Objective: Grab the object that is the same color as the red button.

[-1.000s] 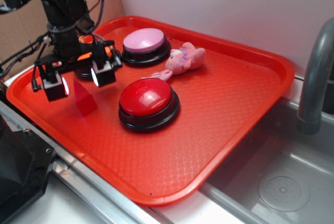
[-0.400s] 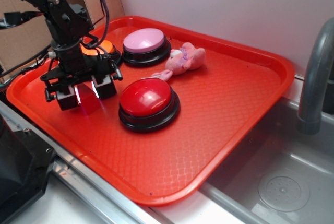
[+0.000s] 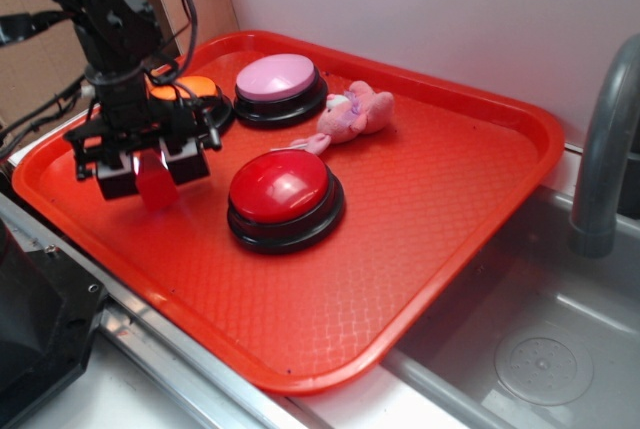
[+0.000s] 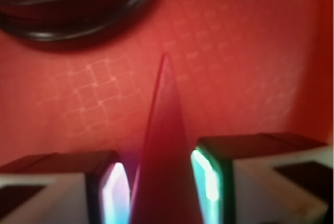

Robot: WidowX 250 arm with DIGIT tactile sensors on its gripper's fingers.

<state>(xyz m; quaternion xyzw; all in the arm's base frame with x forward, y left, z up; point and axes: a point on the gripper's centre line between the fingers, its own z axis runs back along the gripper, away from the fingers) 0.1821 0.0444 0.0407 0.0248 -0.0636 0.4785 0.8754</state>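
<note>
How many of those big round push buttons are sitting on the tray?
3. The red button sits mid-tray, the pink-topped button is at the back, and the orange-topped button is at the back left, partly hidden behind the robot arm. I see no others.

Small solid red block [image 3: 155, 184] with pointed wedge top, pinched between the two fingers of the gripper [image 3: 148, 168], over the left part of the tray. From the wrist view, tapering red wedge [image 4: 166, 151] rising between the lit pads, tip pointing away. Large red button [image 3: 280, 186], glossy round dome on black circular base, upright just beside the block to its right, apart from it.
</note>
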